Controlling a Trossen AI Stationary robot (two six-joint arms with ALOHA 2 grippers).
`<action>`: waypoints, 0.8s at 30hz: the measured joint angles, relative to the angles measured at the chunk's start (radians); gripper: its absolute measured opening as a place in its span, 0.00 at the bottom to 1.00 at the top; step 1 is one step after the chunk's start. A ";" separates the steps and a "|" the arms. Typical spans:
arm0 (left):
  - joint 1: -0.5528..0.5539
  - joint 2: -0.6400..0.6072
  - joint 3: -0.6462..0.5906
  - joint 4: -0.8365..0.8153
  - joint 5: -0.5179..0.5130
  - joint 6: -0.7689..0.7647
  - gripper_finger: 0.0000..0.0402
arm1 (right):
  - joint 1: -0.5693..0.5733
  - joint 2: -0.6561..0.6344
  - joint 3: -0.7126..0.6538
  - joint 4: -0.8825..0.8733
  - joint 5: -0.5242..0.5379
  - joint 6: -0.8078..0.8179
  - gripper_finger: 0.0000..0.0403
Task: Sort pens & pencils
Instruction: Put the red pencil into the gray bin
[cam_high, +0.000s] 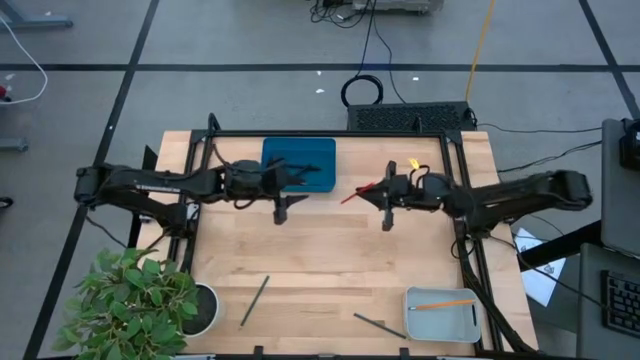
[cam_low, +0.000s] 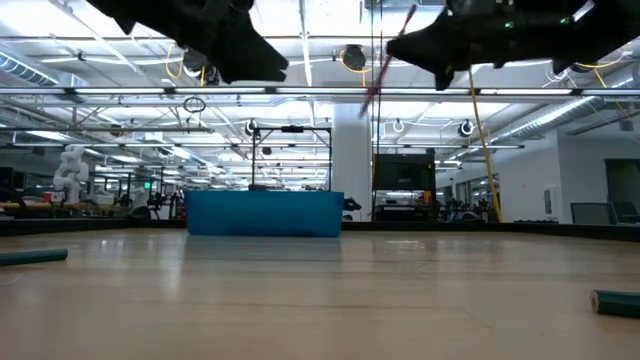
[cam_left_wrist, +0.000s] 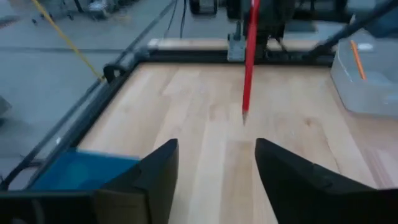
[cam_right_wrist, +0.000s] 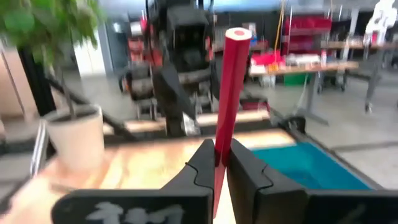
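My right gripper (cam_high: 387, 203) is shut on a red pencil (cam_high: 358, 193) above the table's middle, right of the blue tray (cam_high: 298, 165). In the low view the pencil (cam_low: 383, 62) is tilted high over the wood. My left gripper (cam_high: 283, 207) hovers open just in front of the blue tray, and its fingers (cam_left_wrist: 158, 165) face the pencil (cam_left_wrist: 249, 62) from a distance. An orange pencil (cam_high: 441, 303) lies in the clear tray (cam_high: 470, 325) at the near right corner. Two dark sticks (cam_high: 255, 300) (cam_high: 378, 324) lie flat on the table near its front edge. My right gripper (cam_right_wrist: 221, 152) pinches the red pencil's shaft (cam_right_wrist: 224, 127) between its two fingers, which lie across it. A long stretch of the pencil stands out beyond the fingertips to its flat end (cam_right_wrist: 237, 34). It is tilted and lifted clear of the table.
A potted plant (cam_high: 130, 300) stands at the near left corner. A black frame (cam_high: 330, 133) runs along the table's far and side edges. Bare wood (cam_high: 320, 250) lies between the grippers and the near sticks. In the low view the sticks' ends (cam_low: 30, 257) (cam_low: 615, 302) show at either side.
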 joint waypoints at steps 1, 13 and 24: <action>0.000 -0.016 -0.007 -0.017 0.000 -0.001 0.55 | 0.001 -0.041 0.000 -0.069 0.003 -0.005 0.02; 0.014 -0.144 -0.319 0.407 -0.012 -0.032 0.57 | 0.065 -0.289 0.000 -0.462 0.186 -0.039 0.02; 0.019 -0.255 -0.402 0.446 -0.015 -0.071 0.57 | 0.084 -0.273 0.004 -0.407 0.148 -0.027 0.02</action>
